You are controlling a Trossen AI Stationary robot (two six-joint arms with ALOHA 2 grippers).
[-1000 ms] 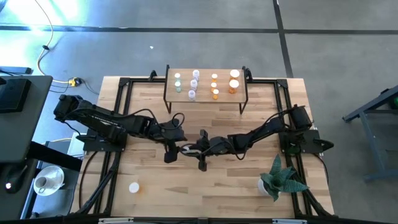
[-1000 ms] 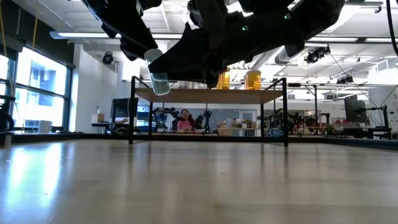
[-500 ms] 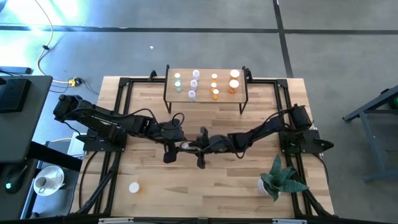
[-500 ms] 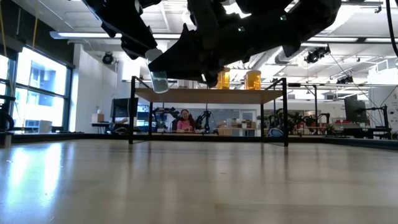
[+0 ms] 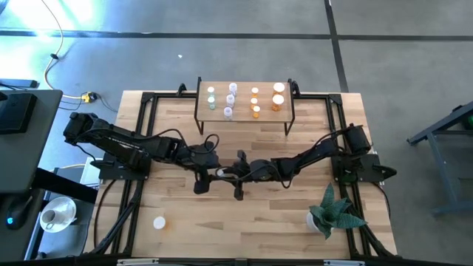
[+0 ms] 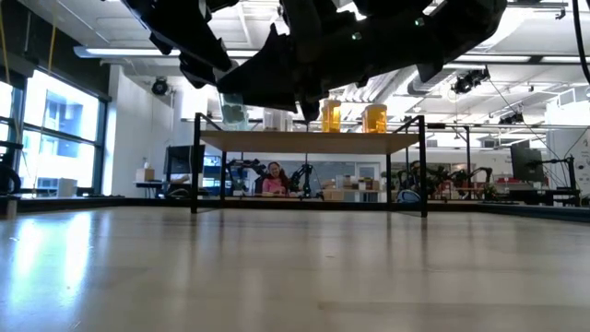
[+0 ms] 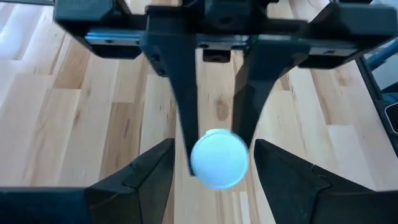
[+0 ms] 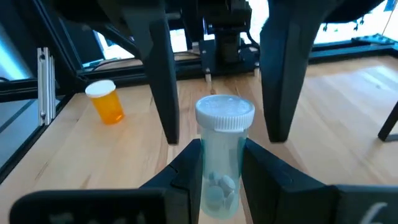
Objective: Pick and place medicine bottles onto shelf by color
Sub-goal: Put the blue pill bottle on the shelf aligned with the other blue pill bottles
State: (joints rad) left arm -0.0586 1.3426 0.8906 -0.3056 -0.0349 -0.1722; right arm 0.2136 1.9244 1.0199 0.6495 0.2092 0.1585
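Judging by the shelf [image 5: 244, 100], most medicine bottles are already sorted, while a pale green bottle [image 8: 221, 158] is pinched in the right gripper [image 8: 220, 163] between the spread left gripper [image 7: 216, 140] fingers, and an orange bottle [image 8: 106, 101] beyond is left.

A white-capped bottle [image 7: 219, 158] is seen cap-on, lodged between the two dark fingers [image 7: 181, 106] of the other arm's end effector [image 7: 214, 124]. The left end effector's [image 7: 214, 186] own fingers are spread on either side of it, above the light-wood worktop [image 7: 74, 118].
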